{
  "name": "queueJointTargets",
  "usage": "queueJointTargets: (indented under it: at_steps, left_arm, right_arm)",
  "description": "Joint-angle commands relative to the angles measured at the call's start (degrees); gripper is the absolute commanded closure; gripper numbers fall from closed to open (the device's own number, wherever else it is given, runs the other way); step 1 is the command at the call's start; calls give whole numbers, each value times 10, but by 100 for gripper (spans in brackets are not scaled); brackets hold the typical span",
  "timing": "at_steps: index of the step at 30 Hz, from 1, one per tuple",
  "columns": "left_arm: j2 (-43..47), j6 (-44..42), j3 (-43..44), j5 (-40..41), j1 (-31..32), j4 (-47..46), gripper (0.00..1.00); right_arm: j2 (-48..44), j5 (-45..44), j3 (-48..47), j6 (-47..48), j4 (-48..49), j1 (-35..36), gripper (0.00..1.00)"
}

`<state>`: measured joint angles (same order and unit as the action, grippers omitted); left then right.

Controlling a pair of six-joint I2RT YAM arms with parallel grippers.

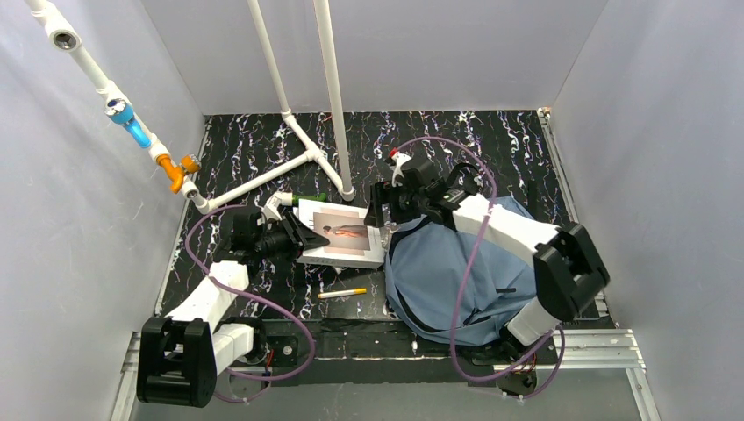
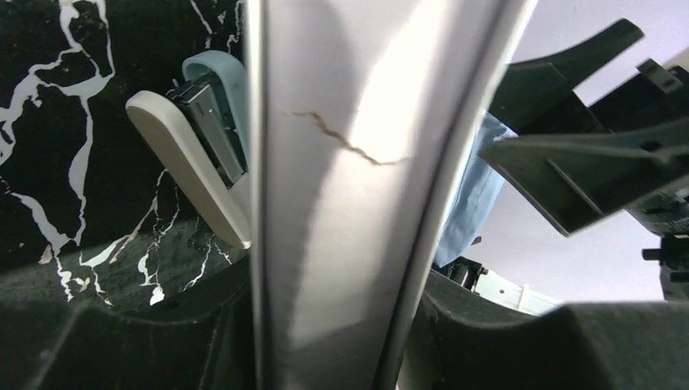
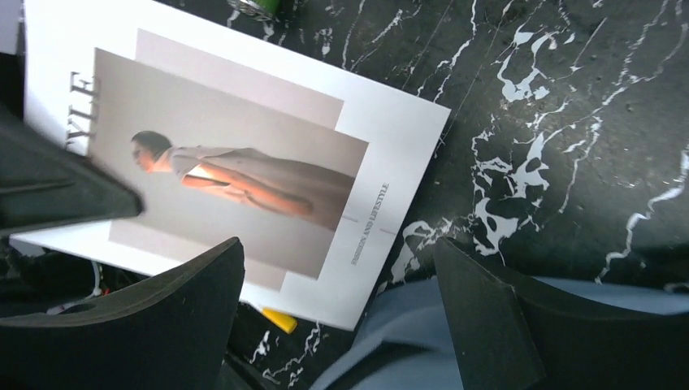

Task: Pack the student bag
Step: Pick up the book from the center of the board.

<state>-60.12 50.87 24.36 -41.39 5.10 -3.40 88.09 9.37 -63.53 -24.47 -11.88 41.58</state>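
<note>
The student bag [image 1: 443,272] is a slate-blue fabric backpack lying at the right front of the table; its edge also shows in the right wrist view [image 3: 422,325]. A white book [image 1: 342,235] with a picture of a figure on its cover lies just left of the bag. My left gripper [image 1: 301,237] is partly open around the book's left edge, and that edge [image 2: 341,203] fills the gap between its fingers. My right gripper [image 1: 382,213] hangs open over the book's right edge and the bag's rim, with nothing between its fingers [image 3: 187,301].
A yellow pen [image 1: 342,293] lies in front of the book. A white and pale-blue stapler [image 2: 195,138] rests on the black marbled table [image 1: 491,149] under the book, near a green object [image 1: 309,198]. A white pipe frame [image 1: 303,153] stands at the back left.
</note>
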Motion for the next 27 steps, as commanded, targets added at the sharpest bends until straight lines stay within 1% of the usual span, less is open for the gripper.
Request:
queueJointTargets:
  at_steps: [1,4,6,7,8,10,12,15,18,21,24,27]
  left_arm:
    - [-3,-28,15,-2,2,22,52]
    - [1,-25,11,-8,2,17,41]
    - [8,-26,12,-9,2,20,36]
    - [11,-26,13,-10,2,20,35]
    - [13,-26,14,-9,2,21,36]
    - [17,-27,20,-9,2,29,44]
    - [25,-31,27,-4,2,54,47]
    - [53,-30,32,4,2,76,49]
    - [81,-23,35,11,2,81,48]
    - [78,-21,36,5,2,83,48]
    - [74,-23,34,5,2,84,53]
    - [78,-29,39,10,2,95,58]
  right_arm:
    - [58,10,-19,-23,81,-3,9]
    - [84,10,-13,-20,87,-3,11]
    - [90,9,-1,-24,100,-3,12]
    - [91,11,4,-26,107,-3,12]
    - [93,14,8,-28,112,-3,12]
    - [96,19,10,-31,113,-3,12]
    - [97,21,11,-32,114,-3,12]
    - [97,20,12,-30,114,-3,12]
    - [97,21,10,-26,107,-3,12]
    - [90,17,9,-24,99,-3,12]
    - [76,0,1,-12,75,-1,13]
    - [56,-47,-25,22,15,6,12]
